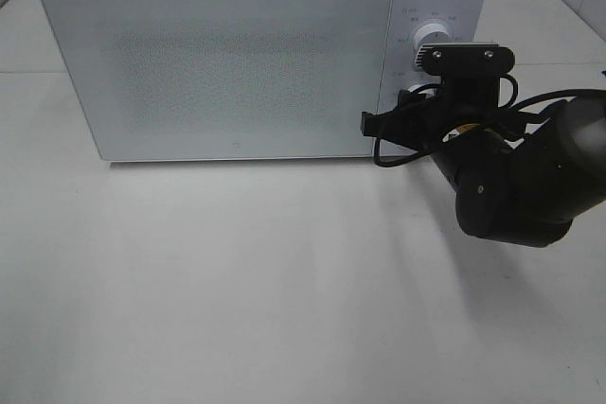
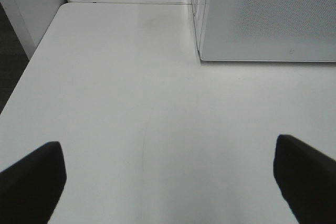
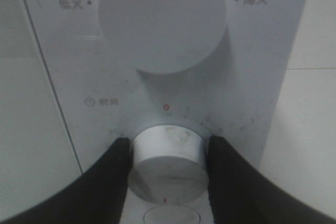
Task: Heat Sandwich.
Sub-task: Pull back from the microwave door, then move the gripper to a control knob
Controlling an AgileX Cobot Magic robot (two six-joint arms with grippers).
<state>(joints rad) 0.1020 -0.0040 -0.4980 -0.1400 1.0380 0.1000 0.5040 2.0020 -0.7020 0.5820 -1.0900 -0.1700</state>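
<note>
Black right end effector point(image 3: 169, 148) pinches the round silvery knob point(image 3: 168, 167); left end effector point(image 2: 168, 148) spread.

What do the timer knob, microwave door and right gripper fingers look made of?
Timer knob: silvery, with a dull sheen and scuffs, so brushed metal or metallised plastic.
Microwave door: smooth white panel with a fine dotted mesh behind, likely glass or glossy plastic.
Fingers of the right gripper: matte black, unreflective, probably plastic or rubber.

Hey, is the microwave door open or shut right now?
Shut. In the high view the microwave door lies flush with the control panel, with no gap at its edge and nothing of the inside showing.
</note>
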